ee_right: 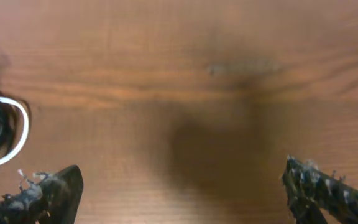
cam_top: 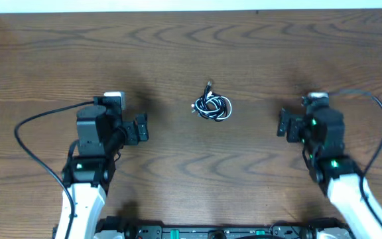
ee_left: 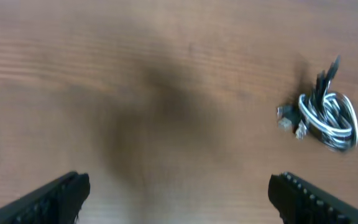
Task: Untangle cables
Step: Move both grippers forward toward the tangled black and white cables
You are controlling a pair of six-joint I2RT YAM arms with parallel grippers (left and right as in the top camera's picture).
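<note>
Surface: brown wood-grain table
Cables: tangled black-and-white coil, centre
Left gripper: jaws apart, empty
Right gripper: jaws apart, empty

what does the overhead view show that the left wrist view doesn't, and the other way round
Only the overhead: both arms, the right hand, and that the cables lie between it and the left hand, apart from both. Only the left wrist: its own fingers spread wide with nothing between them, and the bundle's plug ends closer up. Both: the black and white bundle coiled on the wooden table.
</note>
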